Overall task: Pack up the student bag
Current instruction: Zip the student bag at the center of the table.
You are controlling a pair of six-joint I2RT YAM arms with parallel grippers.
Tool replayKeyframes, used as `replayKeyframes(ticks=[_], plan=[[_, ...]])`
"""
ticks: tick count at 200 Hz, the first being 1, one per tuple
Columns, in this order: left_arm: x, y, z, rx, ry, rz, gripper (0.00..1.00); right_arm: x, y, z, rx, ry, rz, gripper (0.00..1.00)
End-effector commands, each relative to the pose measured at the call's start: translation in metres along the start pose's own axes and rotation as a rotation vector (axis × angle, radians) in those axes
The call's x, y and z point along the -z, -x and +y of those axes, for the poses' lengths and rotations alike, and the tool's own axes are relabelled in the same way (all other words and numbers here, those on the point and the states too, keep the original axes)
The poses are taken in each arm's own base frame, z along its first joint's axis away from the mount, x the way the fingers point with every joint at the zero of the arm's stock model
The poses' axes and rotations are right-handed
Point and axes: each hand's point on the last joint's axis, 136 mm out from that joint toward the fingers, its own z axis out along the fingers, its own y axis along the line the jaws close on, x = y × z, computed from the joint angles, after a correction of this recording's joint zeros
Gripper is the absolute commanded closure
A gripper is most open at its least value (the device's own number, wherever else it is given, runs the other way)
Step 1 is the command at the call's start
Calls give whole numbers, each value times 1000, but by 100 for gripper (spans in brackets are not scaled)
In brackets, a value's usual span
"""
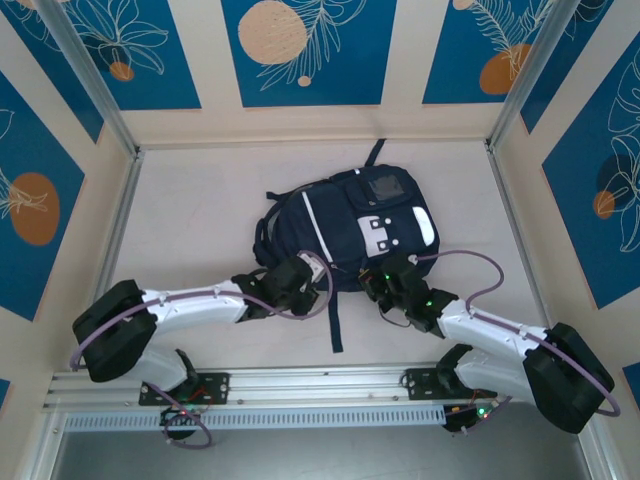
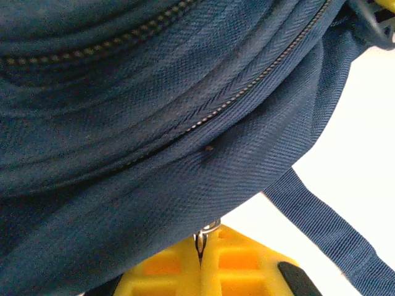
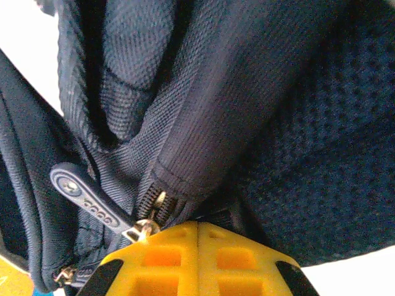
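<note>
- Where the left gripper [image 2: 201,245] meets the student bag [image 1: 345,220], its yellow fingers are pressed together. A small metal piece [image 2: 208,229] of the bag is nipped at their tips, and navy fabric lies right over them.
- The right gripper [image 3: 197,231] also has its yellow fingers closed flat against each other, their tips pushed up against the end of a zip. A metal zip slider [image 3: 147,229] touches the edge of one finger, and its dark rubber pull tab [image 3: 83,194] sticks out to the side. I cannot tell whether any fabric is caught between these fingers.
- The bag lies flat in the middle of the pale table [image 1: 200,210], front face up, with both arms reaching to its near edge, close together near the middle.
- It is dark navy with thin white stripes and white-grey patches [image 1: 385,232] on the front pocket. A loop handle [image 1: 376,152] is at the left end, and a black strap [image 1: 335,322] trails toward the arm bases.
- From the left wrist, a zip [image 2: 247,92] runs diagonally across the weave with its teeth closed. A navy webbing strap [image 2: 327,231] hangs off the bag over the white surface.
- From the right wrist, folds of ribbed fabric and a mesh panel [image 3: 321,154] crowd above the fingers.
- No pocket stands open enough to show what is inside the bag.
</note>
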Motion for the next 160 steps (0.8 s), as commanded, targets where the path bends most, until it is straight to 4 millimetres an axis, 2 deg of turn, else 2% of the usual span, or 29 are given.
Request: replayKeyframes(ticks=[1, 60, 90, 116, 136, 139, 160], plan=[[11, -9, 22, 29, 74, 18, 100, 3, 19, -21, 36, -76, -87, 100], [21, -13, 48, 98, 119, 13, 100, 4, 38, -27, 66, -126, -114, 100], [22, -14, 53, 123, 123, 5, 100, 6, 51, -29, 70, -137, -122, 100], [21, -12, 46, 124, 81, 2, 100, 7, 66, -20, 96, -118, -116, 100], [17, -7, 26, 123, -26, 12, 100, 8, 68, -6, 126, -86, -65, 100], [17, -6, 23, 121, -41, 15, 100, 9, 67, -4, 129, -81, -55, 98], [16, 6, 1, 79, -103, 24, 100, 19, 48, 9, 131, -42, 22, 61]])
